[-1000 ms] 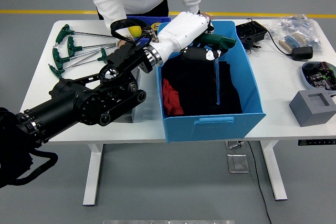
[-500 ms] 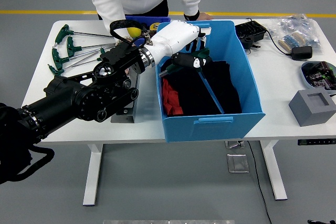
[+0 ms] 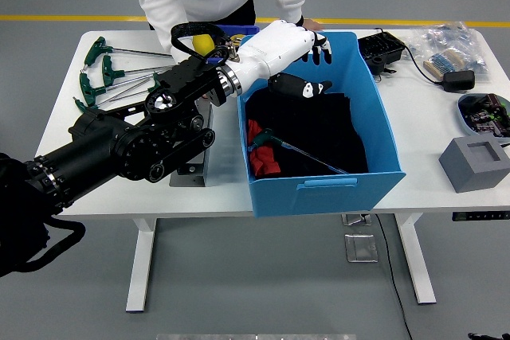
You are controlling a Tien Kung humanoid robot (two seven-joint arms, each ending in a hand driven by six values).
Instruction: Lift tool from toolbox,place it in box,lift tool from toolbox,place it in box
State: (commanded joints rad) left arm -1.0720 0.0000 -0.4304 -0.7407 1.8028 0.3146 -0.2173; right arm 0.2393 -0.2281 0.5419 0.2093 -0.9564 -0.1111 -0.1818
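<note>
Now, from the head view, you see the left hand [image 3: 296, 57] over the blue box [image 3: 319, 189], fingers [image 3: 323, 45] spread and empty; the green-handled tool [image 3: 296, 150] lies below them inside, on black cloth [image 3: 319, 129].

Tool [image 3: 299, 151] lies in box [image 3: 327, 191], toolbox [image 3: 190, 166] left.

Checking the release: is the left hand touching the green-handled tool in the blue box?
Apart. Head view shows the left hand open above the tool, which lies in the blue box.
</note>
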